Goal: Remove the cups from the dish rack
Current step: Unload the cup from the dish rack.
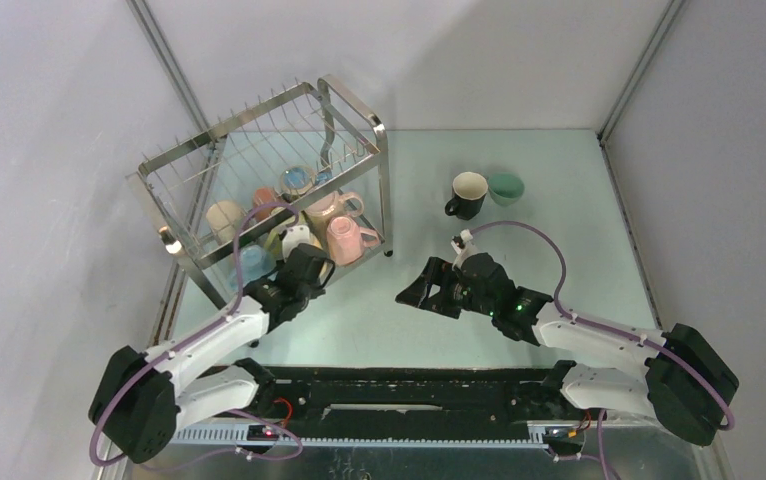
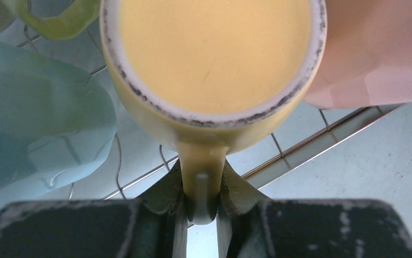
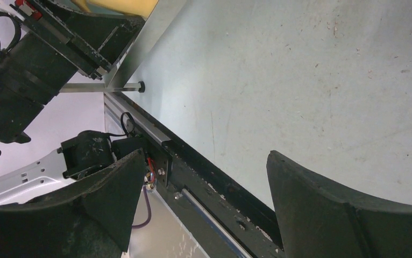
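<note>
Lower centre, the left gripper (image 2: 201,189) pinches the handle of the yellow mug (image 2: 214,54) inside the dish rack (image 2: 327,138): draw it out through the open front, clearing the pink mug (image 2: 376,48), while the right gripper (image 3: 204,204) gapes idle.

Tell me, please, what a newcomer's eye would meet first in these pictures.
First the large shiny steel wire dish rack at the table's far left, crowded with pastel mugs. Next the left gripper, closed on the handle of a glossy yellow ceramic mug in that rack. A glossy black mug and a green mug stand together on the table right of the rack.
</note>
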You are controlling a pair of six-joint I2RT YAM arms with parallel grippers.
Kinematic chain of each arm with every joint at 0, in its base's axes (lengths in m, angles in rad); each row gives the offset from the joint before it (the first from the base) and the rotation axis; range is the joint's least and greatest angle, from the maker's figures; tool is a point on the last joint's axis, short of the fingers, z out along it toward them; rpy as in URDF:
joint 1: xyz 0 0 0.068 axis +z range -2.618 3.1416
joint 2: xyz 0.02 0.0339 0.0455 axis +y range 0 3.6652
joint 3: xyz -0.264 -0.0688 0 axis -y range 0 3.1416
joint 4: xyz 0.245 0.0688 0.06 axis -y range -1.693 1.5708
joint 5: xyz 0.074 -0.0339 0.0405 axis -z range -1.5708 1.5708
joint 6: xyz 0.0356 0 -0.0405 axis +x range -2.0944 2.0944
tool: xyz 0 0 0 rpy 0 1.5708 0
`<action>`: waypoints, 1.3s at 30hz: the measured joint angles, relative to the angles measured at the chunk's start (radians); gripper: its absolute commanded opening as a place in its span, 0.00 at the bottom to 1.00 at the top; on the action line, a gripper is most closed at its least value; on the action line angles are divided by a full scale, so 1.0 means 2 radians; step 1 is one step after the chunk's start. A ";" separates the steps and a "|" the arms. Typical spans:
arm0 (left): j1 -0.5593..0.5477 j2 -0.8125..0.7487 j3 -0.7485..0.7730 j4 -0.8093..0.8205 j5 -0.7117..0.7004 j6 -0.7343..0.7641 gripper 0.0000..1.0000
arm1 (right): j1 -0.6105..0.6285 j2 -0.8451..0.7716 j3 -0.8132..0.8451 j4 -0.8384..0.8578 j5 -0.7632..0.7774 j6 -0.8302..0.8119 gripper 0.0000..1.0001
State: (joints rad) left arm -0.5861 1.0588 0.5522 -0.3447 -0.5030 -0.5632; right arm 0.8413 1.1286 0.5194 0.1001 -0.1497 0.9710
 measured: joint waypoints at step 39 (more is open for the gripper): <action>-0.071 -0.115 0.066 -0.154 0.066 -0.035 0.00 | 0.013 -0.002 0.000 0.042 0.004 0.025 0.90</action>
State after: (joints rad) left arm -0.7284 0.8291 0.6838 -0.6529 -0.3702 -0.6338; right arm 0.8669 1.1240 0.5194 0.1841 -0.1417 1.0214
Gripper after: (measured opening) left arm 0.212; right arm 0.898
